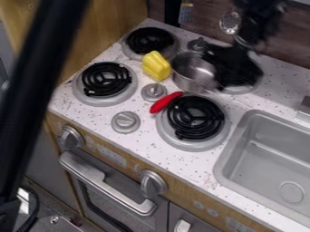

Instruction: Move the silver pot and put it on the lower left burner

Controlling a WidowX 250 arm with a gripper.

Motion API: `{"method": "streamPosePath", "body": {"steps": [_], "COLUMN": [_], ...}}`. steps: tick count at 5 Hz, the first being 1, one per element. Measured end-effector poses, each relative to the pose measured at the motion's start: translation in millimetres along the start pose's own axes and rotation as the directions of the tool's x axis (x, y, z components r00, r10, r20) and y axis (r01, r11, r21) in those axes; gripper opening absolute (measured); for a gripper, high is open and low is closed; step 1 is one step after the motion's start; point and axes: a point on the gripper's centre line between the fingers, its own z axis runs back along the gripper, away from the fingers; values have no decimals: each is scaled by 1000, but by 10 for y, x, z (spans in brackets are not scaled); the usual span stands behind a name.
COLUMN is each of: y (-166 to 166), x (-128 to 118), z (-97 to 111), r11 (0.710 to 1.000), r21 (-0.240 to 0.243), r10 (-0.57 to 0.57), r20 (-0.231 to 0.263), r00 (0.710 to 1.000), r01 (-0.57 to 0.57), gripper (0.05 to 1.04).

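Pot of silver metal [186,76] is at the far side of the stove top, between the far-left burner [149,41] and the far-right burner [244,89], off the assigned position. The black gripper [231,68] hangs at the pot's right side, over the far-right burner. Whether it is released or closed on the pot wall cannot be told; contact with the pot is likewise unconfirmed.

Step in hand, as judged: getting the pot to the near-left burner; placement is outstanding. The next move calls for a firm hold on the pot wall, a path high enough to pass the yellow object [156,66], and a carry left and nearer to the near-left burner [106,79], followed by a level lowering onto the coil. A low path risks striking the yellow object, which lies just beside the pot on its left, or the silver knob [153,92].

Containers: the pot's mouth faces up and part of its inner metal wall is visible; its full contents cannot be verified. The grey sink [242,147], at the right, has a round drain [292,192] in its floor.

Also noted on the counter [142,140]: a red object [165,102] at the left rim of the near-right burner [195,118].
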Motion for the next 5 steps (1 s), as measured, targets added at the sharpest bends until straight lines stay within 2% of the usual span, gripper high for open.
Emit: {"method": "streamPosePath", "body": {"steps": [1,2,3,4,5], "y": [451,867,1138,1284,1412], "x": [-158,-261,-217,-147,-53], "z": [-115,-343,-447,-731,-890], "r11": [998,992,988,986,984], "r21": [12,17,-9,-33,-42], "r10": [65,128,153,161,172], "r20": [-20,-40,-17,-35,-49], "r00": [998,991,988,986,984], "r01": [-64,-128,-153,-162,-174], "gripper": [70,70,70,70,69]}}
